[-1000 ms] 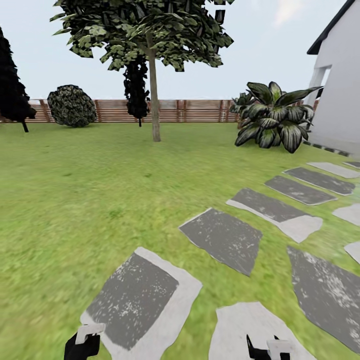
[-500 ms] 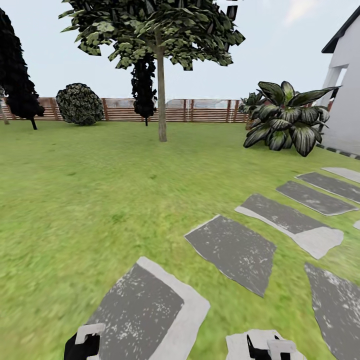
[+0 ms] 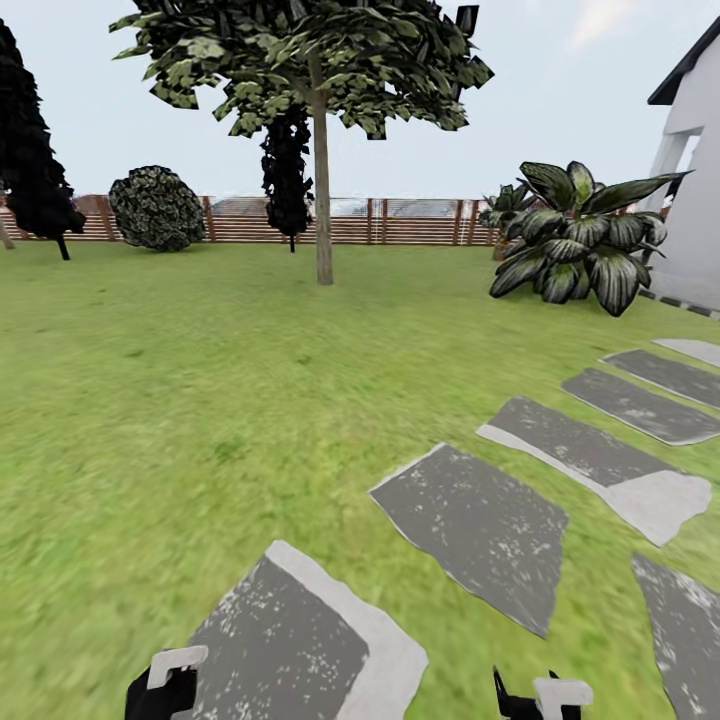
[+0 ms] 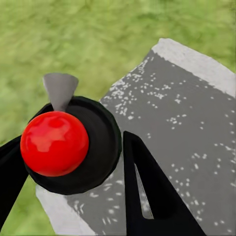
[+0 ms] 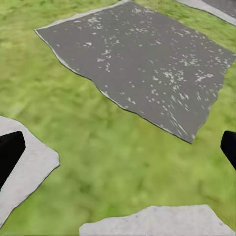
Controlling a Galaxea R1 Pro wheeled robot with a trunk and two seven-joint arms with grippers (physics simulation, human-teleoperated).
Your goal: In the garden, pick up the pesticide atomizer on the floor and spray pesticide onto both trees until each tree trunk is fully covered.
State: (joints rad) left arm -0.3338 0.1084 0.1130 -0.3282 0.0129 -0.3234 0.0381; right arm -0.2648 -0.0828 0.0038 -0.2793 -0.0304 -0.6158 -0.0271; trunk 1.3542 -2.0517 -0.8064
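A wide green grass lawn (image 3: 200, 400), enclosed at its far edge by a brown horizontal-slat wooden fence (image 3: 410, 222), is seen from the robot's head, with grey, white-edged paving slabs (image 3: 470, 520) laid across the grass toward a white house wall (image 3: 700, 200). One tall tree with a straight grey-beige trunk (image 3: 323, 200) and blocky green leaf clusters stands well off by the fence, flanked by a black-leaved cone-shaped tree (image 3: 35, 180), a round dark shrub (image 3: 157, 208) and a broad-leaved striped plant (image 3: 575, 245).

In the left wrist view, a dark round object topped by a glossy red ball with a small grey cone-shaped spout (image 4: 66, 145) is seen clamped between the black fingers of the left pincer (image 4: 69, 162); it is judged to be the pesticide atomizer, though no green spot can be made out. The right pincer (image 5: 118, 147) is held apart and empty above grass and slabs, its black fingers (image 5: 10, 150) showing at the frame edges.

The pick-up is judged done. The trunk in view is bare of any visible spray, and a second such tree is not made out. The drive to the trees and the spraying of both trunks are judged to remain.
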